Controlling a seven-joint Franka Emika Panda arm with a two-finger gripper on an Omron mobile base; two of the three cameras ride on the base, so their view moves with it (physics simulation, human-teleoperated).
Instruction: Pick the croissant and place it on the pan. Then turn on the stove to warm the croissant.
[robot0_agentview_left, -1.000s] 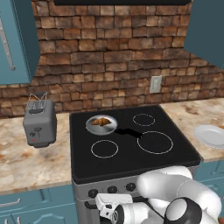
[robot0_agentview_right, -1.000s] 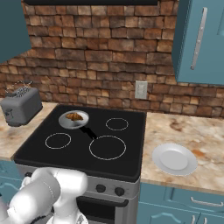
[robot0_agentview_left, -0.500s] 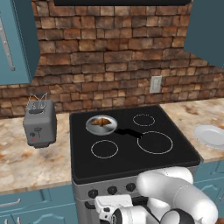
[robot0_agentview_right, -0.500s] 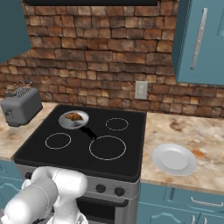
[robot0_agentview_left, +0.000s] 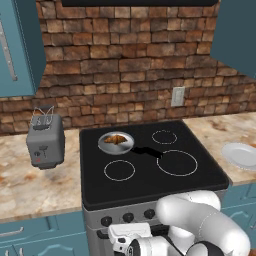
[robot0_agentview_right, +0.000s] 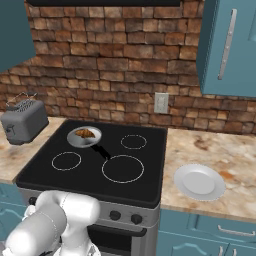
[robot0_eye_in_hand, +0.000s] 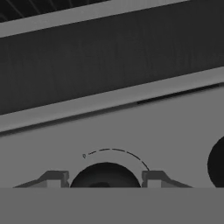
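Hand view: the jaws (robot0_eye_in_hand: 105, 177) straddle a black knob (robot0_eye_in_hand: 105, 175) on the steel front of the stove (robot0_eye_in_hand: 131, 131), one dark fingertip (robot0_eye_in_hand: 54, 178) on either side of it and a thin dial arc curving above. They stand partly apart; whether the pads have made contact with the knob cannot be told from here. A second knob (robot0_eye_in_hand: 218, 162) sits at the right edge of this view.

On the glass top, the croissant (robot0_agentview_left: 117, 139) lies inside the pan (robot0_agentview_left: 116, 143) on the back left ring, well apart from the jaws, which work low at the front panel. From the right base view the croissant (robot0_agentview_right: 85, 133) rests in the pan (robot0_agentview_right: 84, 136), its black handle pointing toward the big front ring. A toaster (robot0_agentview_left: 45, 141) and a white plate (robot0_agentview_right: 199, 181) stand on the tabletop to either side.

The placing looks done; the knob turn remains. The risks, as judged: the knob between the jaws may govern a burner other than the one under the pan, leaving the pastry cold. A grip set off centre could slip round the smooth knob without turning it. A push inward rather than a twist could jam the fingertips against the steel.
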